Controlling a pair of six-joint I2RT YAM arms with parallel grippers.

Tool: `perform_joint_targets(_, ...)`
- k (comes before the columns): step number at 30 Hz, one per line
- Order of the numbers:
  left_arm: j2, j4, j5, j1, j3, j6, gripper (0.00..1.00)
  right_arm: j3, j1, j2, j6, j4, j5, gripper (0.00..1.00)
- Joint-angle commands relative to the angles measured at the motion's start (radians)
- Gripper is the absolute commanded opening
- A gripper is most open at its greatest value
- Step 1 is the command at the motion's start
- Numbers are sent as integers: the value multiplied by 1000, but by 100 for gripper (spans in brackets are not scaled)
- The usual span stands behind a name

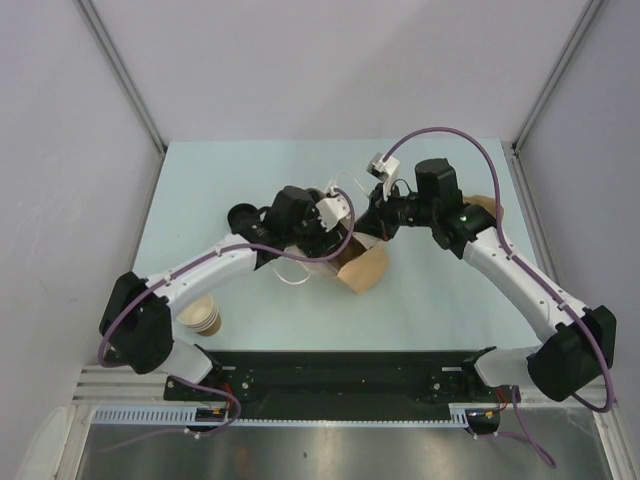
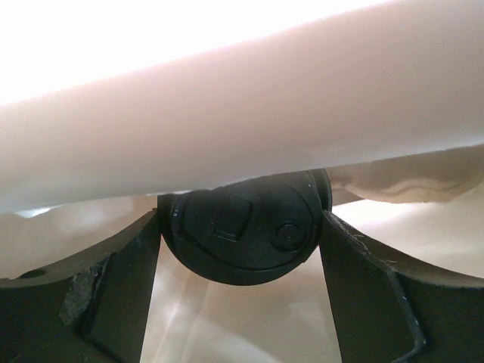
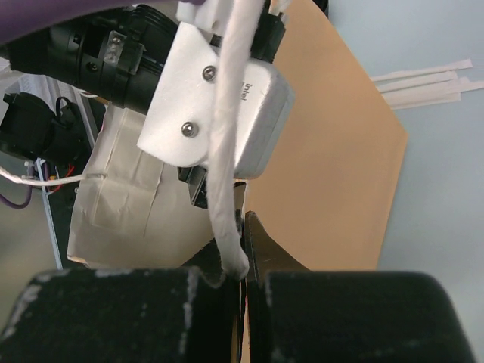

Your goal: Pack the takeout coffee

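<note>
The coffee (image 2: 243,246) shows only its black lid (image 2: 227,227), face-on to the left wrist camera. Its long axis therefore runs straight away along the fingers (image 2: 113,295), deeper into the bag (image 2: 227,113), and the cup body is hidden behind the lid. The lid sits right between the tips of the left gripper (image 2: 242,219), which stands wide with one finger touching the rim on each side, gripping it. A pale fold of bag covers the lid's upper edge. From above, the bag lies mid-way across the table (image 1: 440,290), between both arms. The right gripper (image 3: 243,253) is closed, pinching the bag's brown edge beside a white handle (image 3: 227,151). A cup stack (image 1: 203,318) stands near the left base.
</note>
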Motion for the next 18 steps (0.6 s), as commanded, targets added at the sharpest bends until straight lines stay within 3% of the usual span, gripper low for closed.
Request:
perform_joint_targets(1, 66, -71, 69, 39, 95, -35, 0, 31, -33, 42, -29, -30, -61, 0)
perform_joint_targets(18, 368, -358, 57, 69, 394, -40, 0, 102, -173, 174, -96, -70, -141, 0)
